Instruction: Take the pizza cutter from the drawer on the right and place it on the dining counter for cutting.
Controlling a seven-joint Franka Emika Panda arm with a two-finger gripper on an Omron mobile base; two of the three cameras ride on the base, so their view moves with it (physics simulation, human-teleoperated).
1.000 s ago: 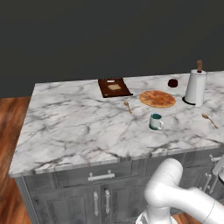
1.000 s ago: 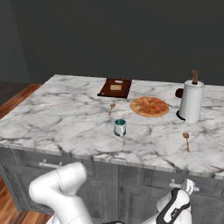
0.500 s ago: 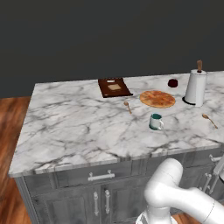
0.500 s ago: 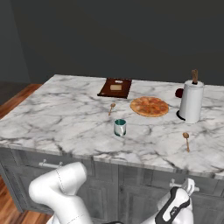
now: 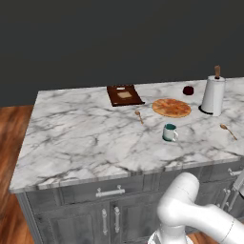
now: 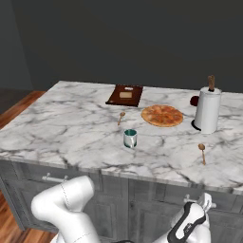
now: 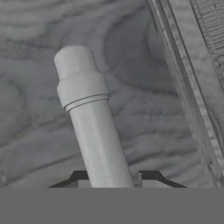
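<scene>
No legible text — anywhere.

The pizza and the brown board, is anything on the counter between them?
No. In the left base view, only bare marble counter lies between the pizza and the brown board. The small wooden spoon lies nearer the front, off that line.

white grey-veined dining counter (image 5: pixel 81 138), white mug (image 5: pixel 169 132) (teal inside)
</scene>
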